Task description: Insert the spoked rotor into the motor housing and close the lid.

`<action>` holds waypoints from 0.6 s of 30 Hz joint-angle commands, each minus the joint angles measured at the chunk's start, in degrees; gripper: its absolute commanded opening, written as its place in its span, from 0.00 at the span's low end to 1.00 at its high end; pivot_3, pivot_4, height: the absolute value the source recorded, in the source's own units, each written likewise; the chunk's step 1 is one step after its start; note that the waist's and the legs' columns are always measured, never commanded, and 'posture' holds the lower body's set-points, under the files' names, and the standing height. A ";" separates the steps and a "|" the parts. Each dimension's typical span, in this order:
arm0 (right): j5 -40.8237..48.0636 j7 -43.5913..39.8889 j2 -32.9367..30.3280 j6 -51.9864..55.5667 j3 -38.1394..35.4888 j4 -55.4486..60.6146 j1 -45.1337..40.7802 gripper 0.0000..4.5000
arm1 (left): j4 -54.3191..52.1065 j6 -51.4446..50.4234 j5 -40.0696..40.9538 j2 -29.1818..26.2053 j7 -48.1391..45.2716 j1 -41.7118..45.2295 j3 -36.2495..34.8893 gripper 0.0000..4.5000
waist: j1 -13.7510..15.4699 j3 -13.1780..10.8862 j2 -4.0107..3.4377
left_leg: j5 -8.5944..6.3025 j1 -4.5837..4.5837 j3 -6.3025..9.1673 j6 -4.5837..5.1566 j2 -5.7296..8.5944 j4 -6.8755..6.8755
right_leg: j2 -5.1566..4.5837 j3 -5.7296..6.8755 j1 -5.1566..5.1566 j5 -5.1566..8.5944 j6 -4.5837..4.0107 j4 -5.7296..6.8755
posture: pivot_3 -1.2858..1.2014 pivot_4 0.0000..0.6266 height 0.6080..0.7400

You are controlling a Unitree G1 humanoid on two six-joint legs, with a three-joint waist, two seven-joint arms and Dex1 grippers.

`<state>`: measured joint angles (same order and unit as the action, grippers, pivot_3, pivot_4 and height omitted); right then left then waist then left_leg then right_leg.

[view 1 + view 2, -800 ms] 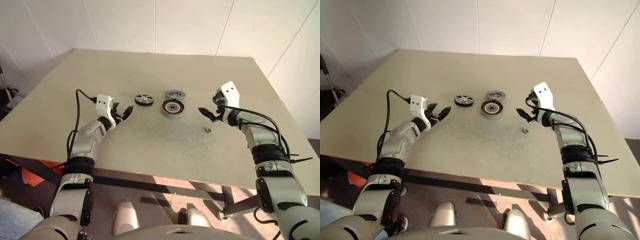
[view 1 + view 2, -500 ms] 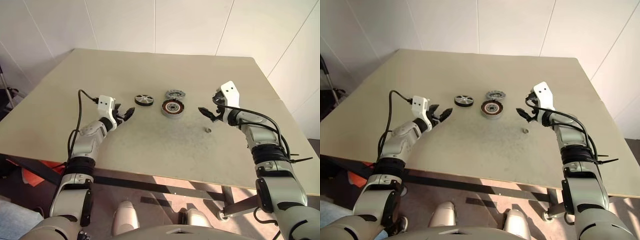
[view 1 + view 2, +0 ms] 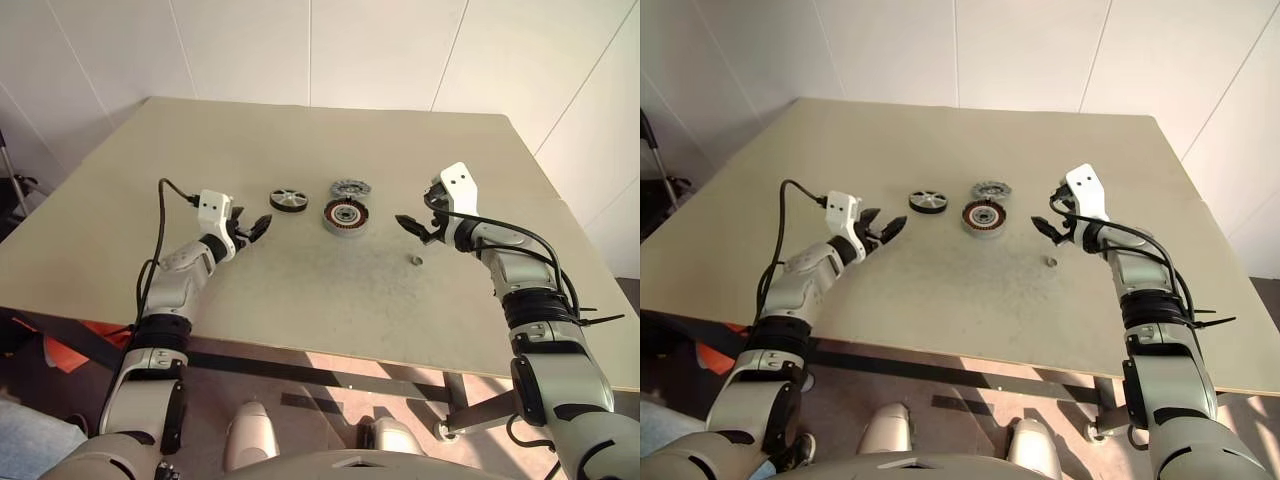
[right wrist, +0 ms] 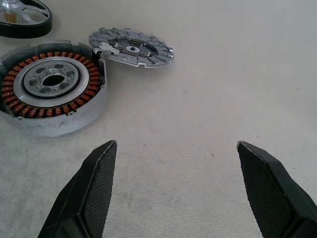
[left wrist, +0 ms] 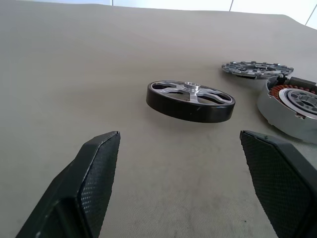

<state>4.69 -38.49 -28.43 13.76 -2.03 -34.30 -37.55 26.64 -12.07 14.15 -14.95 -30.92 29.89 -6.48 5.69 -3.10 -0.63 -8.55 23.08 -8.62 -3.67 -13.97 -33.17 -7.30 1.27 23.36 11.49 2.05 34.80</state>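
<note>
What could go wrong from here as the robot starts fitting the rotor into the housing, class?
1. The rotor lies flat on the table. The open left gripper may struggle to grip its low rim and could push it away instead.
2. The lid sits right against the housing, so a reach for either may knock the other.
3. A small loose part lies near the open right gripper and could be swept aside.
</note>
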 commanded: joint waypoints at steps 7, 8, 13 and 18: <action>0.03 -0.08 -0.23 -1.41 -0.10 1.84 -1.53 0.97 | -2.69 -0.29 0.18 0.07 -0.25 0.22 0.51 0.91 | 0.00 0.00 0.00 | 0.00 0.00 0.00 0.00 0.00 0.00 | 0.00 0.00 0.00 0.00 0.00 0.00 | 0.52 0.00 1.00; 0.03 -0.11 -0.22 -1.44 -0.09 1.79 -1.57 0.97 | -2.70 -0.31 0.18 0.08 -0.25 0.23 0.54 0.91 | 0.00 0.00 0.00 | 0.00 0.00 0.00 0.00 0.00 0.00 | 0.00 0.00 0.00 0.00 0.00 0.00 | 0.52 0.00 1.00; -0.08 -1.16 -0.39 -1.89 0.51 2.35 -1.55 0.97 | -2.97 -0.53 0.22 0.10 -0.39 0.20 0.77 0.91 | 0.00 0.00 0.00 | 0.00 0.00 0.00 0.00 0.00 0.00 | 0.00 0.00 0.00 0.00 0.00 0.00 | 0.52 0.00 1.00; -1.04 -3.58 -0.82 -2.86 2.51 3.41 -1.59 0.97 | -2.57 -0.54 0.12 0.09 -0.41 0.64 0.87 0.91 | 0.00 0.00 0.00 | 0.00 0.00 0.00 0.00 0.00 0.00 | 0.00 0.00 0.00 0.00 0.00 0.00 | 0.52 0.00 1.00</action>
<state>4.07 -41.03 -28.50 12.46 -0.17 -34.13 -37.55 26.12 -13.02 14.12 -14.64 -30.97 29.53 -5.71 5.68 -3.10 -0.63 -8.55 23.08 -8.63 -3.67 -13.97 -33.18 -7.30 1.27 23.36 11.49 2.05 34.81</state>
